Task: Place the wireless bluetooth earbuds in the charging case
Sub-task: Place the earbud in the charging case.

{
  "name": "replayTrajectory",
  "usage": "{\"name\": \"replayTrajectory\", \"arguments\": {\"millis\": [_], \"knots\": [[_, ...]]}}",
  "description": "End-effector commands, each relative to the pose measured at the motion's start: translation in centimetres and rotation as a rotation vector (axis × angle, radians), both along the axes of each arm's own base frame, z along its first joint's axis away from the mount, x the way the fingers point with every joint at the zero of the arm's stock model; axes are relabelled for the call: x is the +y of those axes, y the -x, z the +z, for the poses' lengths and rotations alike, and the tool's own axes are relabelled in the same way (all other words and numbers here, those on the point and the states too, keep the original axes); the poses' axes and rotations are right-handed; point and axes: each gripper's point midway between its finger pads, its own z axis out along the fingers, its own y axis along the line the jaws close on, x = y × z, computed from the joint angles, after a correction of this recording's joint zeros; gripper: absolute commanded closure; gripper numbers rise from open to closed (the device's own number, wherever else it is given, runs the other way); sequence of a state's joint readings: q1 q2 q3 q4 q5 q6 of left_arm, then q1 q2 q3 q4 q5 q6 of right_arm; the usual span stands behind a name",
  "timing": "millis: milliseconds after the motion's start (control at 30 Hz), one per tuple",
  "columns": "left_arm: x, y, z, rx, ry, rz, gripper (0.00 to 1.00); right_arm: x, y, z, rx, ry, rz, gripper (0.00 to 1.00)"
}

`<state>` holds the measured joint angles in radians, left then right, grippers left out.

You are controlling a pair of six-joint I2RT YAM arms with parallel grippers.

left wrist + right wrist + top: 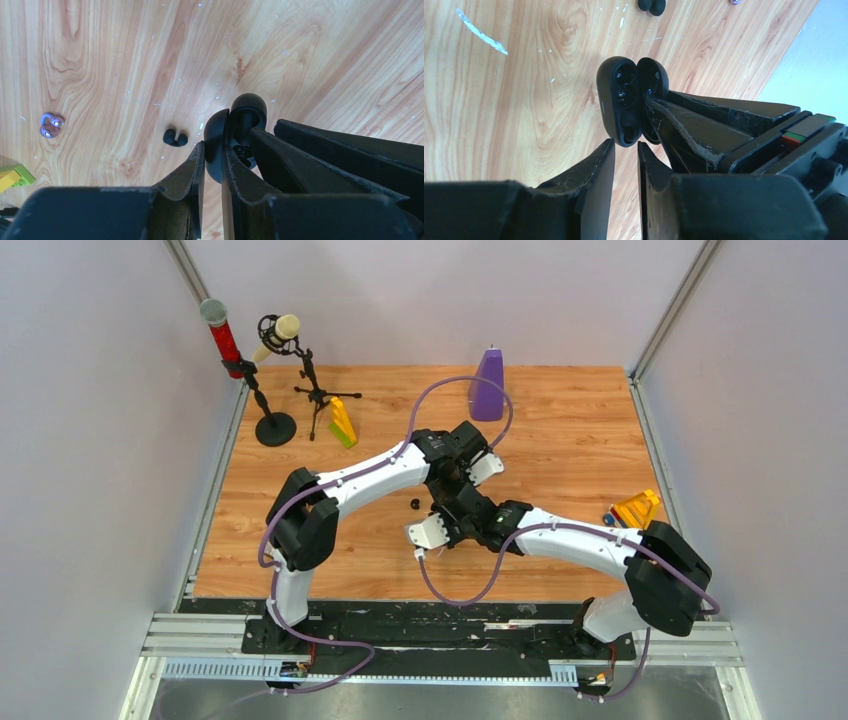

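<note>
The charging case [621,100] is a glossy black oval shell, standing open like a book with its two halves nearly side by side. One half shows rounded wells with small bright glints inside. It hangs over the middle of the table [560,440], clear of the wood, where the two wrists meet. The left gripper [214,146] is clenched on the thin edge of one half of the case, its fingers pressed flat against it. The right gripper [626,147] is released: its fingers stand a little apart with bare wood showing through the gap, and their tips sit just beside the case's near end without clamping it. One black earbud [175,137], a small shiny curved bud, lies on the table just left of the case. One pale purple earbud [51,125] lies well apart from it, further off toward the yellow and green block [11,176], only a corner of which shows in the left wrist view. From above, the case is hidden under the wrists, the black bud is a mere dot, and the purple one cannot be made out. Whether any well of the case already holds a bud cannot be told; the insides are dark and partly covered by the left fingers. In the right wrist view the black bud is cut off at the top edge.
</note>
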<state>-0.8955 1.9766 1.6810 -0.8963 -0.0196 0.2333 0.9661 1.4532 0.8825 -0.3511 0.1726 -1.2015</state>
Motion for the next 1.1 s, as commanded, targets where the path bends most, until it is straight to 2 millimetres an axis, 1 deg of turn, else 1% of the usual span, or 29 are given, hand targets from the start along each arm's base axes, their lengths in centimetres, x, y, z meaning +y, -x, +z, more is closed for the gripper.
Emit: {"name": "replayTrajectory", "arguments": {"millis": [0,33,100,167,267,333,433,533,600,700,767,833,867,900,933,967,1000,1033,1067], "knots": [[-0.5,0.2,1.8,-0.027,0.042,-0.019,0.78,0.8,-1.0,5.4,-0.041,-0.129,-0.05,0.76],[-0.5,0.2,1.9,-0.029,0.043,-0.019,0.78,0.3,-0.7,5.5,-0.017,-0.125,-0.061,0.76],[-0.4,0.2,1.8,-0.031,0.041,-0.022,0.78,0.0,0.0,6.5,0.028,-0.147,-0.067,0.75],[-0.4,0.1,1.9,-0.034,0.041,-0.021,0.78,-0.4,1.0,7.5,0.074,-0.174,-0.071,0.69],[-0.4,0.1,2.0,-0.039,0.043,-0.023,0.78,-0.7,2.3,8.4,0.119,-0.226,-0.064,0.6],[-0.5,0.0,2.1,-0.04,0.046,-0.02,0.78,-0.4,3.2,8.1,0.158,-0.249,-0.038,0.57],[-0.5,0.0,2.1,-0.04,0.045,-0.021,0.78,-0.6,3.6,7.0,0.184,-0.237,-0.051,0.55],[-0.4,0.0,2.1,-0.04,0.043,-0.023,0.78,-0.9,4.3,6.3,0.212,-0.235,-0.039,0.54],[-0.3,0.0,2.2,-0.046,0.041,-0.029,0.78,-0.9,4.8,6.3,0.231,-0.249,-0.031,0.54],[0.1,-0.1,2.3,-0.058,0.034,-0.032,0.78,-0.7,5.2,7.1,0.249,-0.294,-0.033,0.54],[0.5,-0.2,2.6,-0.067,0.037,-0.037,0.78,-0.3,5.1,8.3,0.263,-0.349,-0.047,0.57],[1.2,-0.8,3.2,-0.076,0.045,-0.028,0.78,0.0,5.3,9.3,0.299,-0.41,-0.054,0.59],[2.0,-1.5,3.8,-0.084,0.057,-0.007,0.78,0.2,5.4,9.7,0.316,-0.438,-0.055,0.59],[2.6,-1.9,4.0,-0.084,0.061,0.009,0.77,0.4,5.5,10.1,0.326,-0.465,-0.052,0.59],[3.8,-2.9,4.8,-0.095,0.078,0.043,0.77,0.6,5.4,10.3,0.33,-0.487,-0.057,0.59],[4.4,-3.1,5.4,-0.092,0.096,0.049,0.77,0.7,5.2,10.2,0.331,-0.499,-0.069,0.59],[5.7,-4.0,5.6,-0.096,0.1,0.085,0.77,0.9,4.9,10.1,0.332,-0.503,-0.079,0.59],[6.4,-4.1,6.1,-0.1,0.11,0.096,0.77,1.1,4.4,9.8,0.329,-0.504,-0.097,0.59],[7.7,-4.8,6.3,-0.105,0.11,0.125,0.77,1.3,4.0,9.5,0.333,-0.506,-0.119,0.59]]}}
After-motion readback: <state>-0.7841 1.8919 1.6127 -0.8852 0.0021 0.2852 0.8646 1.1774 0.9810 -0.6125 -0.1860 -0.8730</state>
